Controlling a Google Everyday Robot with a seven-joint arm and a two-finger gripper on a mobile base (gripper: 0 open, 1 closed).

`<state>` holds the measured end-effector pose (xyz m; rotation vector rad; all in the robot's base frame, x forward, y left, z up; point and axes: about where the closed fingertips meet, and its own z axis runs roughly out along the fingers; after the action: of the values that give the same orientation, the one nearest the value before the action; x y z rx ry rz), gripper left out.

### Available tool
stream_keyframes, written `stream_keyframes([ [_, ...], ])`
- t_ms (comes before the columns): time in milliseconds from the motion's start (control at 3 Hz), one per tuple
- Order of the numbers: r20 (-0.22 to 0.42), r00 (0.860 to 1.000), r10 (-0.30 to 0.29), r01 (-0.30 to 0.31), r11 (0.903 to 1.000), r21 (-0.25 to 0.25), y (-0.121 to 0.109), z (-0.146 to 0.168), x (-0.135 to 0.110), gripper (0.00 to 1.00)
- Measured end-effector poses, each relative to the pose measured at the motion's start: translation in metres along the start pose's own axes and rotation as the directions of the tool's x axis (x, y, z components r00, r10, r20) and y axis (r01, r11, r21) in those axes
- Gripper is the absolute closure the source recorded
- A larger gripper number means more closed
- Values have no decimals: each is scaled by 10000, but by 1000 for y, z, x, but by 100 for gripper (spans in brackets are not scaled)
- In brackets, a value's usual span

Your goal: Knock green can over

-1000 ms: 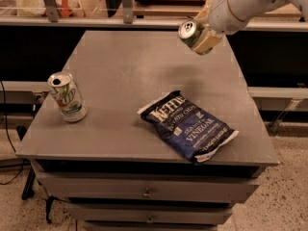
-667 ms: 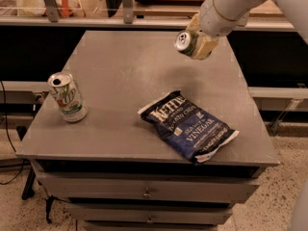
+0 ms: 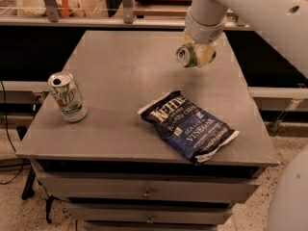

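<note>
The green can [image 3: 184, 56] is a small dark green drink can with a silver top. It lies tilted on its side, its top facing the camera, and is held above the right rear part of the table. My gripper [image 3: 196, 56] hangs from the white arm at the upper right and is shut on the can; its pale fingers [image 3: 208, 55] wrap the can's body. Part of the can is hidden behind the fingers.
A white can with a green and red logo [image 3: 67, 96] stands upright near the table's left edge. A dark blue chip bag [image 3: 189, 125] lies flat at the front right. The grey table [image 3: 120, 66] has drawers below. Shelving stands behind.
The arm has moved down and slightly left, toward the camera, carrying the green can with it. The white can and the chip bag have not moved.
</note>
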<state>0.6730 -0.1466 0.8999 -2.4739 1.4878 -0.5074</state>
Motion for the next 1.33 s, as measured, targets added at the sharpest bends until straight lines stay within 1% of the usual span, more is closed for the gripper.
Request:
stream_keyframes([
  [333, -988, 9919, -801, 718, 9938, -850, 8, 12, 1, 100],
  [667, -1382, 9849, -1044, 864, 9877, -1304, 10, 20, -1, 82],
  [1333, -1608, 9799, -1179, 903, 9815, -1689, 11, 26, -3, 36],
])
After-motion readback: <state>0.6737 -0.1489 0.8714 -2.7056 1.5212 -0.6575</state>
